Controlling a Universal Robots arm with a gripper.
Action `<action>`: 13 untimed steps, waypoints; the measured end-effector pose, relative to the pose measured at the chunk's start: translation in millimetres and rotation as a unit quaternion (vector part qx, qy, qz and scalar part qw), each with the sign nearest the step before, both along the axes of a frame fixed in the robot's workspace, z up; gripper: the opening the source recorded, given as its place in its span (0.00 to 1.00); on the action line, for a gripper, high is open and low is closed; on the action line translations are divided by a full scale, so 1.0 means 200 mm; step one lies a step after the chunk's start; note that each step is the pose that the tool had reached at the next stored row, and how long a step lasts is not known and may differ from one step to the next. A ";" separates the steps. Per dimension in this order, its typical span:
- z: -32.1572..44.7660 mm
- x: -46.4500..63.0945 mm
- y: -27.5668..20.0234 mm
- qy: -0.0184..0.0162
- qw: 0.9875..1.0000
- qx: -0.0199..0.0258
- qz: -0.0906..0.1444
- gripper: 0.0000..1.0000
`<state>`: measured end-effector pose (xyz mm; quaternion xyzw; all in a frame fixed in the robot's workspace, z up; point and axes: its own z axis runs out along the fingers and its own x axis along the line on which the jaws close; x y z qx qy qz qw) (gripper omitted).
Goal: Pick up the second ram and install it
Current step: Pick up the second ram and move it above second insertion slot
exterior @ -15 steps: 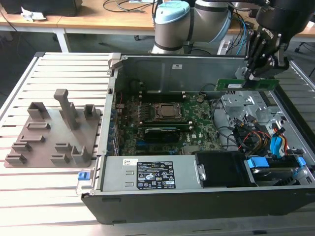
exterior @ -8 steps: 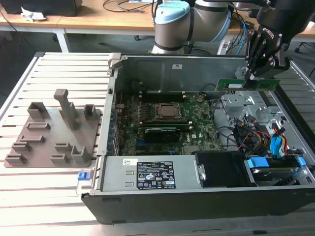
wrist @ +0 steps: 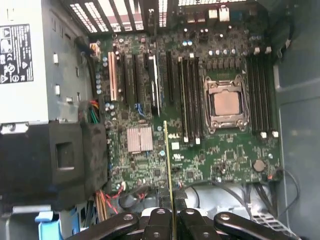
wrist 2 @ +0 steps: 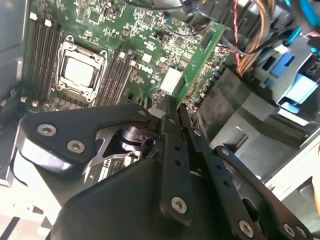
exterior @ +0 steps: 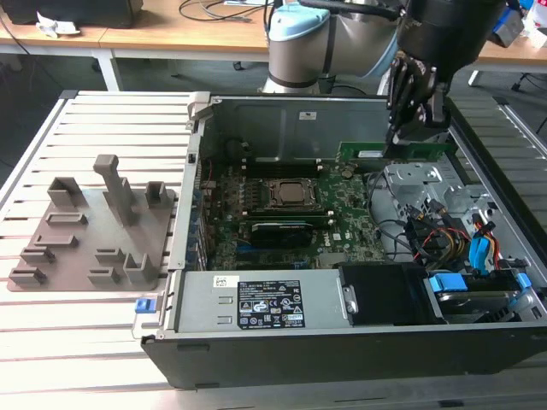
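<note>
My gripper (exterior: 408,137) hangs over the far right part of the open computer case, shut on the second ram (exterior: 359,152). The ram is a long, thin green stick held level above the motherboard (exterior: 282,209). In the second wrist view the ram (wrist 2: 200,55) runs out from between the fingertips of the gripper (wrist 2: 172,107) and shows a bare green face with a small dark chip. The first wrist view shows the ram (wrist: 168,160) edge-on, a thin line leaving the gripper (wrist: 172,212). Long memory slots (wrist: 190,100) lie on both sides of the CPU socket (wrist: 226,104), well below the stick.
A grey fixture plate (exterior: 94,231) with upright blocks rests on the slatted table at the exterior view's left. Inside the case, a power supply (exterior: 265,303) fills the near side. A drive cage (exterior: 427,184) and coloured cables (exterior: 461,248) crowd the right.
</note>
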<state>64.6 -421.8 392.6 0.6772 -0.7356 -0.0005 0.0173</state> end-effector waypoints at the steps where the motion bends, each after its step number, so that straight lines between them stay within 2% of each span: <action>1: -0.021 -0.01 0.002 0.000 1.000 0.000 0.000 0.14; 4: -0.087 -0.03 0.010 0.000 1.000 0.000 0.000 0.14; 6: -0.108 -0.03 0.012 0.000 1.000 0.000 0.000 0.14; 8: -0.149 -0.05 0.018 0.000 1.000 0.000 0.000 0.14; 9: -0.165 -0.06 0.027 0.000 1.000 0.000 0.000 0.14; 11: -0.201 -0.08 0.063 0.000 1.000 0.000 0.000 0.14; 13: -0.244 -0.10 0.081 0.000 1.000 0.000 0.000 0.14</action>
